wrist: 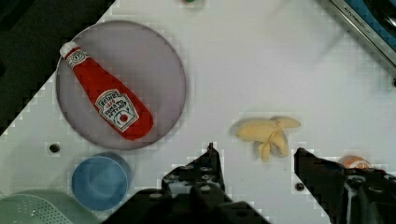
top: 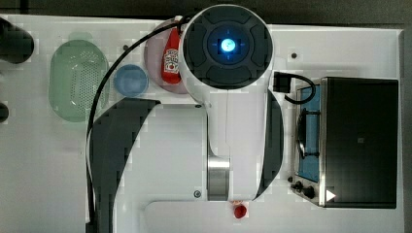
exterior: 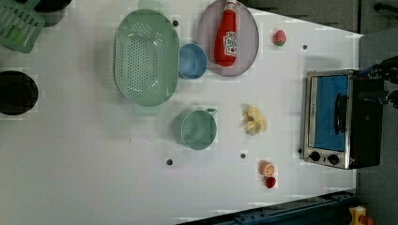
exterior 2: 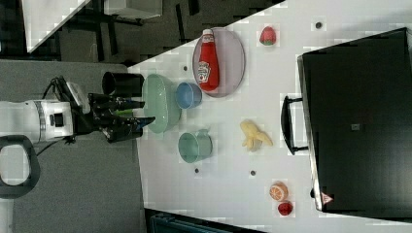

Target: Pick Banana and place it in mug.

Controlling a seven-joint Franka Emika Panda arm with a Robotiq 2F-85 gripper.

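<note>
Approach phase: the gripper (wrist: pixel 254 161) hangs high over the tabletop (exterior: pixel 94 178), jaws parted and empty. The banana (exterior: pixel 254 120) lies loose at three o'clock from the mug (exterior: pixel 196 129) in the left view. Next: descend, straddle the bunch, close.

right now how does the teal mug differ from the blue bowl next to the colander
The mug is teal-green with a short side handle; the blue bowl has no handle. The mug looks somewhat wider than the bowl in the left view. The bowl sits tight between the green colander and the ketchup bottle's plate; the mug stands apart on open table, with the banana beside it. Both are round, upright and look empty.
</note>
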